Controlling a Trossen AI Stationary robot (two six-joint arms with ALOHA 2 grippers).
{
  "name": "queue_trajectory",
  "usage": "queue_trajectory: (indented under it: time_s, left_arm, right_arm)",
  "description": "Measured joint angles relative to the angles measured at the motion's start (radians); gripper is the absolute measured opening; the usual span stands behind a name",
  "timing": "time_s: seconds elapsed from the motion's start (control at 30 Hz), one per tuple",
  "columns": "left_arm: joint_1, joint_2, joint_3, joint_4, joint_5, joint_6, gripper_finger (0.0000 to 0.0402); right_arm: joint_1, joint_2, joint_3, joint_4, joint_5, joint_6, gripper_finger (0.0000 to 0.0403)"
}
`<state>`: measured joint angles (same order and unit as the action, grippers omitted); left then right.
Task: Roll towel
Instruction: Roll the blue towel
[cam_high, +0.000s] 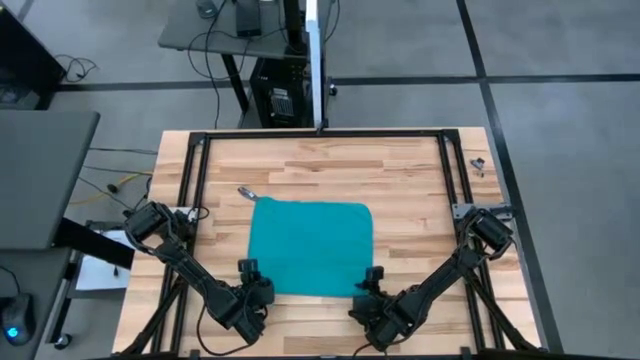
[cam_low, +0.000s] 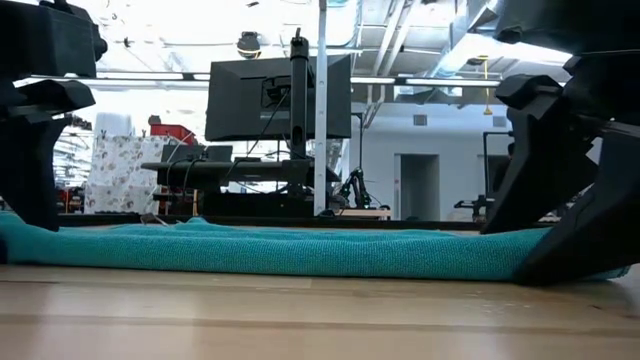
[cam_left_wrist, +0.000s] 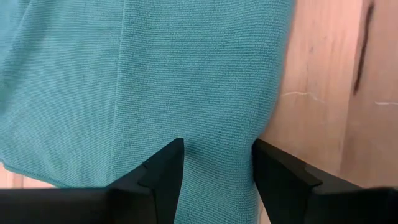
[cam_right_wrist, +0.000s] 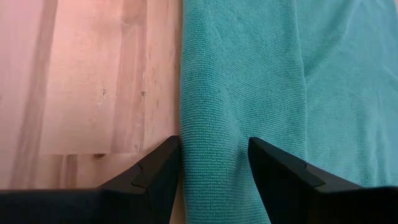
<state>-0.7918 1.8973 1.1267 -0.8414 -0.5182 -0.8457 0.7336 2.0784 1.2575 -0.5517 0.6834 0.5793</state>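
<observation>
The teal towel (cam_high: 310, 248) lies spread flat on the wooden table (cam_high: 420, 190). In the low view its near edge (cam_low: 280, 250) shows as a thick, low ridge. My left gripper (cam_high: 249, 270) is down on the towel's near left corner, and my right gripper (cam_high: 373, 278) is down on its near right corner. Each gripper's fingers stand part open around a strip of cloth along the near edge, as the left wrist view (cam_left_wrist: 216, 168) and the right wrist view (cam_right_wrist: 212, 165) show. My left gripper has a strip of the towel along its near edge (cam_left_wrist: 217, 143) between its two part-open fingers, at the near corner. The fingers point down. One fingertip (cam_left_wrist: 277, 171) stands at the edge by the wood, the other (cam_left_wrist: 165, 165) on the cloth. The towel lies on the table. My right gripper has a strip along the towel's near edge (cam_right_wrist: 214, 140) between its two part-open fingers, at the near corner, from above. One fingertip (cam_right_wrist: 161, 165) stands at the edge by the bare wood, the other (cam_right_wrist: 270, 165) on the cloth. The towel stays on the table.
A small metal piece (cam_high: 246, 190) lies just beyond the towel's far left corner, and another (cam_high: 478, 163) lies at the far right. A black frame (cam_high: 320, 134) runs round the table. Bare wood lies beyond the towel and to both sides.
</observation>
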Motion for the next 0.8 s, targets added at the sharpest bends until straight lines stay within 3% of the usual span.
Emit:
queue_trajectory:
  time_s: [0.13, 0.23, 0.4, 0.5, 0.67, 0.8]
  left_arm:
    - [0.0, 0.0, -0.009, 0.013, -0.004, 0.004, 0.0161]
    - [0.0, 0.0, -0.016, 0.017, -0.004, -0.005, 0.0135]
    - [0.0, 0.002, -0.016, 0.037, 0.001, 0.001, 0.0032]
    - [0.001, 0.002, -0.016, 0.033, 0.028, -0.017, 0.001]
    - [-0.007, -0.028, -0.018, 0.038, 0.137, -0.07, 0.0003]
    - [-0.018, -0.082, -0.019, 0.106, 0.323, -0.095, 0.0001]
  right_arm:
    - [-0.002, 0.001, -0.001, -0.004, -0.003, 0.0, 0.0178]
    - [-0.005, 0.001, -0.001, -0.002, -0.027, 0.011, 0.0154]
    - [-0.008, 0.0, -0.001, 0.011, -0.085, 0.091, 0.0067]
    - [-0.01, -0.009, -0.002, 0.016, -0.126, 0.128, 0.0014]
    - [-0.007, -0.056, -0.008, 0.004, -0.193, 0.214, 0.0005]
    - [-0.004, -0.095, -0.008, 0.014, -0.283, 0.217, 0.0003]
